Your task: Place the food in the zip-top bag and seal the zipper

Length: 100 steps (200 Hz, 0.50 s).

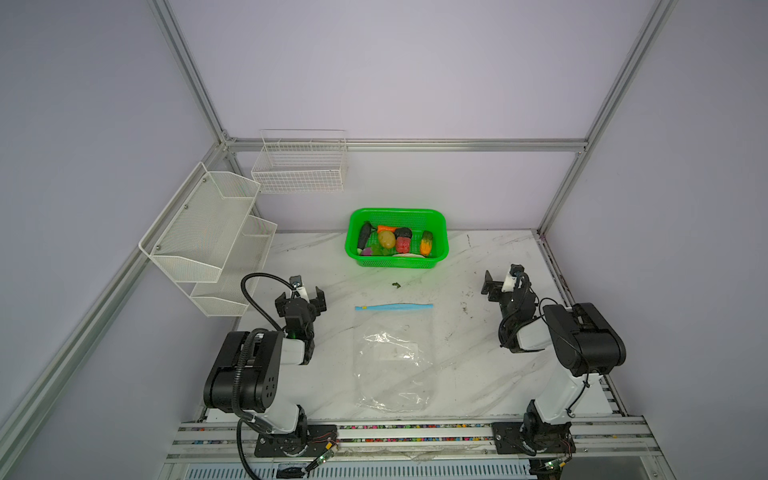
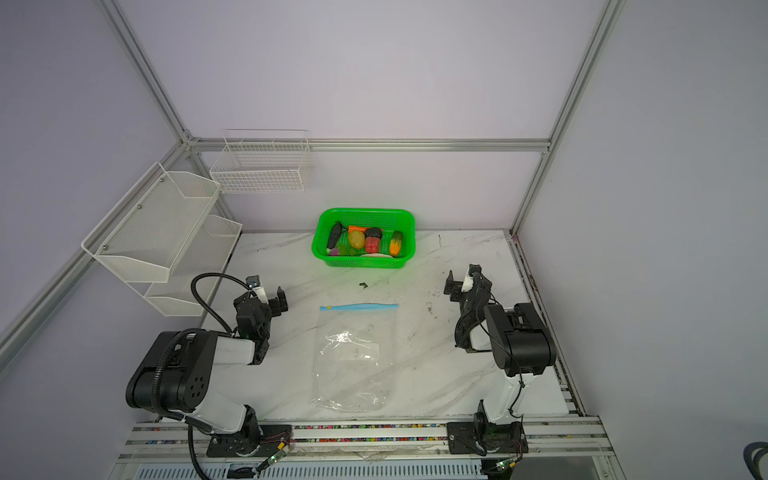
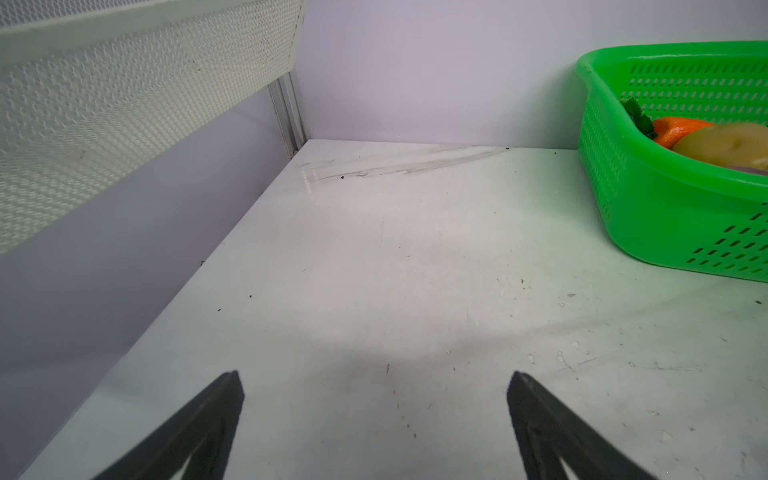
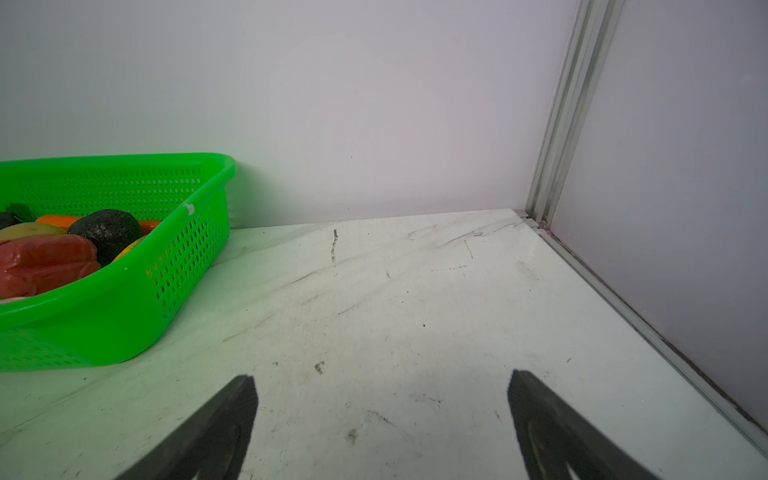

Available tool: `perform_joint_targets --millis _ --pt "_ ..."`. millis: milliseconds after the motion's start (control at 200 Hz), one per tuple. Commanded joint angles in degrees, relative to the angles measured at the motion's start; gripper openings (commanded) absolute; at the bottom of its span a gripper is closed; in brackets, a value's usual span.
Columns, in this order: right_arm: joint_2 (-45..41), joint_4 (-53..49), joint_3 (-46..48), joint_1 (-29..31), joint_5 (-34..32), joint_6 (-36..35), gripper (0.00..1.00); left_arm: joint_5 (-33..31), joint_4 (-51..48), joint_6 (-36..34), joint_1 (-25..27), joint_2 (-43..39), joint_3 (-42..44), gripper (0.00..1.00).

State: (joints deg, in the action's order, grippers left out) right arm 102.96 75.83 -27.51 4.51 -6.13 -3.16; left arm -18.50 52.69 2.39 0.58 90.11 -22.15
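Wide open, empty: left tool [image 1: 300,298], right tool [image 1: 502,277]. All food [image 1: 387,239] in green basket [image 1: 395,262] — zip-top bag [image 1: 395,361] flat on counter [image 1: 457,332] between them.

We are looking into a robotics lab test cell: an aluminium frame [image 1: 405,145] is enclosing plain pale panels [image 1: 395,75] around a scuffed, marble-patterned tabletop [image 1: 465,332]. A left arm [image 1: 249,374] and a right arm [image 1: 586,340] are sitting bolted to a slotted rail [image 1: 415,434] along the front edge, with bare wiring showing. Toy food [image 1: 386,239] is lying staged in a green basket [image 1: 395,262].
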Motion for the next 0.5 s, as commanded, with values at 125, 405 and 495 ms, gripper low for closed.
perform_joint_targets --millis 125,405,495 --pt "-7.9 -8.0 -1.8 2.5 -7.8 0.3 0.97 -4.3 -6.3 0.8 0.8 -4.9 -1.7 1.0" --pt "-15.1 -35.2 -14.1 7.5 -10.2 15.0 0.97 -3.7 -38.9 8.5 0.8 -8.1 -19.7 1.0" --pt "-15.5 -41.3 -16.6 9.6 -5.8 20.7 0.97 -1.4 -50.6 15.8 0.9 -5.7 -27.6 1.0"
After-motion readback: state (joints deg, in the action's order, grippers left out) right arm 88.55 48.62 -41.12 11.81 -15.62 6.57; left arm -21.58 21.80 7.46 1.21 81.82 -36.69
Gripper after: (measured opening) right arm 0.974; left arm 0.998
